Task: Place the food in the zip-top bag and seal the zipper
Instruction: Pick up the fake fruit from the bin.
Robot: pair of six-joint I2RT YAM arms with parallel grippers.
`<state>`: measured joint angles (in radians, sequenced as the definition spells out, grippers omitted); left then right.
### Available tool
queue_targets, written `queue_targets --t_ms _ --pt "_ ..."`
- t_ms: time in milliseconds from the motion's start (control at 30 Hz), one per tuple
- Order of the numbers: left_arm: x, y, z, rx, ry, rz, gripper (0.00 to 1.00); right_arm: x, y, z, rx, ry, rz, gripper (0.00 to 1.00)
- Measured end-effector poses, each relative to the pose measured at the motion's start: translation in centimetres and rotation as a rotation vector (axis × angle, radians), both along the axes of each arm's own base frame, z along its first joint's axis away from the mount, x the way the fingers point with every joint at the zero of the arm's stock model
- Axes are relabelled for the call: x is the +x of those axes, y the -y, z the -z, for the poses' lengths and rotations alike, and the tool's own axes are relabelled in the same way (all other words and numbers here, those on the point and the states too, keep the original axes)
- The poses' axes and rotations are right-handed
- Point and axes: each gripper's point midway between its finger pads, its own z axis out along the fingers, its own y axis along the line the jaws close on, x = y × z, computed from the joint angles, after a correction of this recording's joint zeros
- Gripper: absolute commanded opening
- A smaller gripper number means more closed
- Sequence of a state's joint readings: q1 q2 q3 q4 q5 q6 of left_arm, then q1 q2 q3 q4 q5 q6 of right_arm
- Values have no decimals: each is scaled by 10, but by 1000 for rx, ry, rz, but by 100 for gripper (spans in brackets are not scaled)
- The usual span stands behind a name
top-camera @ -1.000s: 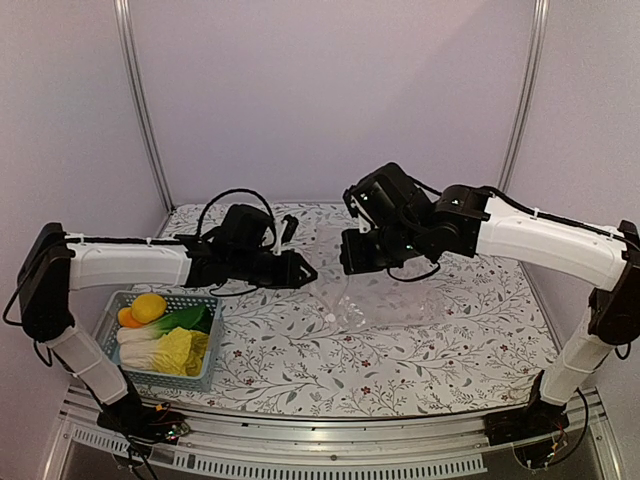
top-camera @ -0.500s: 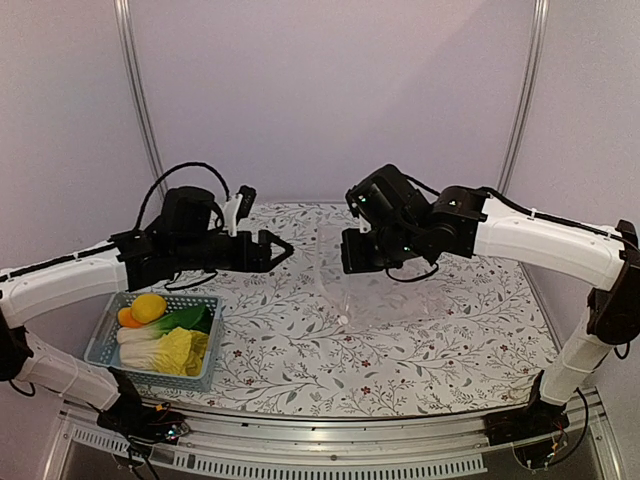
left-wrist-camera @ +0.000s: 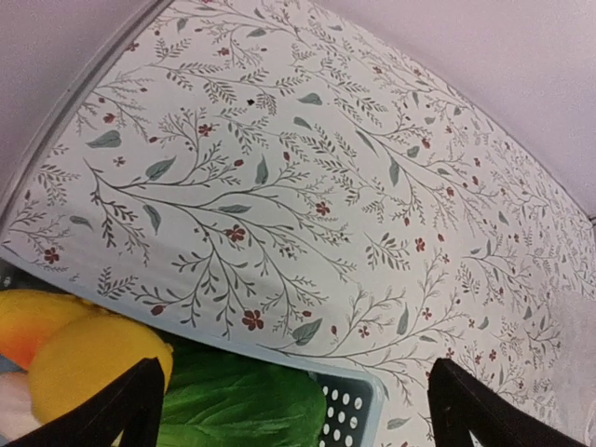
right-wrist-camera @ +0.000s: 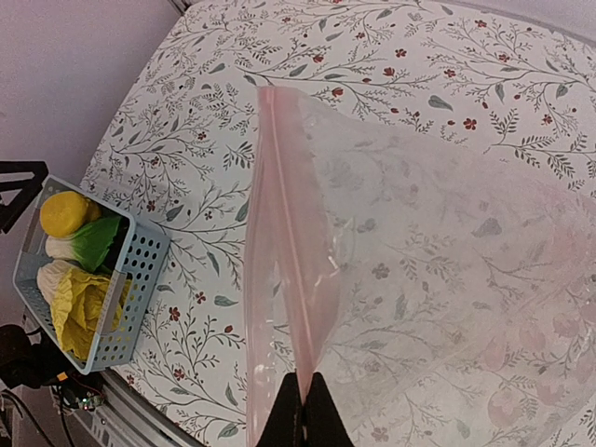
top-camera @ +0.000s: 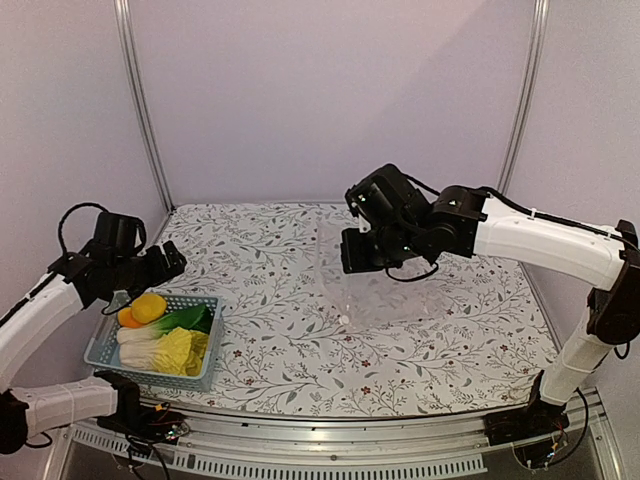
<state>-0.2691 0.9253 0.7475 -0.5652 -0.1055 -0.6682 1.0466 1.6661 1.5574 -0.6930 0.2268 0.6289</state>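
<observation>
The food lies in a light-blue basket (top-camera: 203, 362) at the front left: a yellow fruit (top-camera: 150, 306), an orange fruit (top-camera: 127, 318), green bok choy (top-camera: 183, 319) and pale napa cabbage (top-camera: 176, 350). My left gripper (top-camera: 168, 262) hovers open just behind the basket. In its wrist view the bok choy lies between its fingers and the yellow fruit (left-wrist-camera: 86, 358) at the left one. My right gripper (right-wrist-camera: 304, 396) is shut on the mouth edge of the zip-top bag (right-wrist-camera: 428, 251), holding it up mid-table. The zipper (right-wrist-camera: 287, 233) shows as a pinkish strip.
The table carries a floral cloth (top-camera: 270, 320). Metal posts (top-camera: 140, 100) stand at the back corners and a rail (top-camera: 300, 440) runs along the near edge. The basket (right-wrist-camera: 130, 289) sits left of the bag.
My left arm has pulled back from the bag's mouth to the far left, above the basket, and its jaws have opened wide. The right arm and the bag stay put.
</observation>
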Motion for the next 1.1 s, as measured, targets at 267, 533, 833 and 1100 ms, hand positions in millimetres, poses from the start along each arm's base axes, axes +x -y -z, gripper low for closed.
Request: queue_targets --t_ms 267,533,833,1100 --pt "-27 -61 6 11 -1 -235 99 0 -1 -1 1 5 -4 0" --pt "-45 -91 39 -3 -82 -360 97 1 -1 -1 -3 11 -11 0" --pt "-57 -94 79 -81 -152 -394 86 1 -1 -3 -1 14 -13 0" --pt "-48 -91 81 -149 -111 -382 77 1 -2 -4 1 16 -15 0"
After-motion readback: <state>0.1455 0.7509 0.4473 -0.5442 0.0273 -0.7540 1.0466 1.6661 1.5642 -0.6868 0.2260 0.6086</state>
